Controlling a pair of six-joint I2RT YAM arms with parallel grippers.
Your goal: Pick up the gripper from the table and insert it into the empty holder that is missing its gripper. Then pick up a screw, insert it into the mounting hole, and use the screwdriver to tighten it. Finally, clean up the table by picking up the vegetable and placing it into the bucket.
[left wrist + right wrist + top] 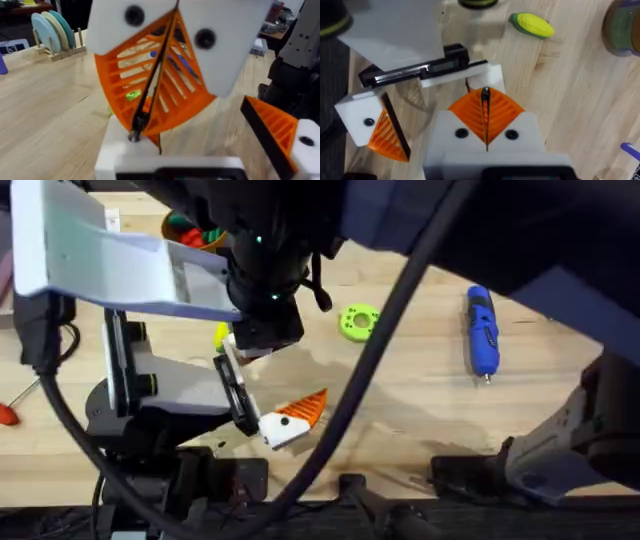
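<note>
I read the left gripper [134, 131] as open, its orange ribbed pads wide apart. A small dark metallic item sits at the right gripper's tips, possibly a screw, but I cannot confirm this. The right gripper [485, 92] is closed pad to pad, with nothing else distinct between the pads. The right gripper's tips point at the holder [487, 75], which lies directly ahead of them and touching or just short of contact. In the overhead view the holder [280, 430] sits near the table's centre, with the orange gripper [305, 408] at its end, the long axis running obliquely away from the bases and toward the right. The screwdriver [482, 330] lies well apart on the right arm's side, long axis pointing away from the bases, bit toward them. I judge the right arm the nearer one for fetching it. No brand, label or writing is legible
</note>
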